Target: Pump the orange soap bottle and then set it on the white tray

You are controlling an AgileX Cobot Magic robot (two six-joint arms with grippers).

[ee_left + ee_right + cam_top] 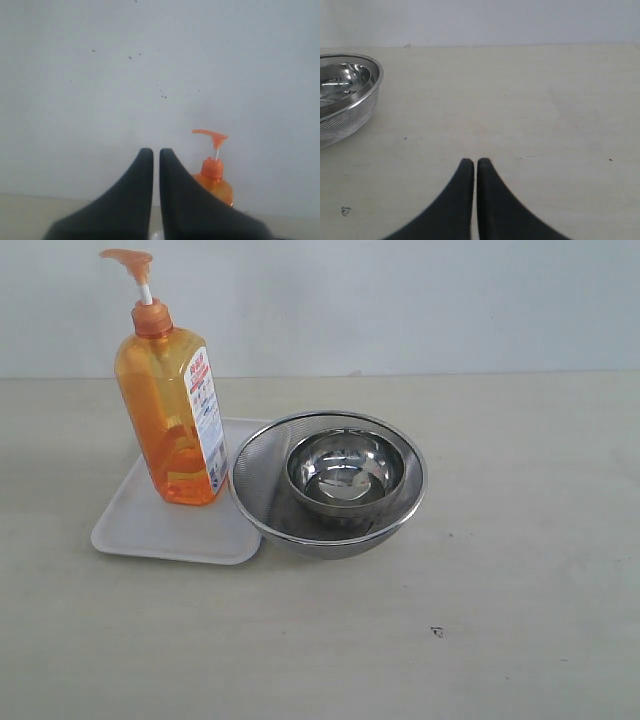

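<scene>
The orange soap bottle [175,410] stands upright on the white tray [150,525] at the left of the table, its pump head raised on the white stem. Neither gripper shows in the exterior view. In the left wrist view my left gripper [156,151] is shut with nothing in it, well apart from the bottle [214,175], whose lower part hides behind one finger. My right gripper [475,161] is shut and empty above bare table.
A round steel mesh strainer [258,475] with a small steel bowl [346,475] inside it sits next to the tray, overlapping its right edge. The strainer [345,102] also shows in the right wrist view. A pale wall rises behind the table.
</scene>
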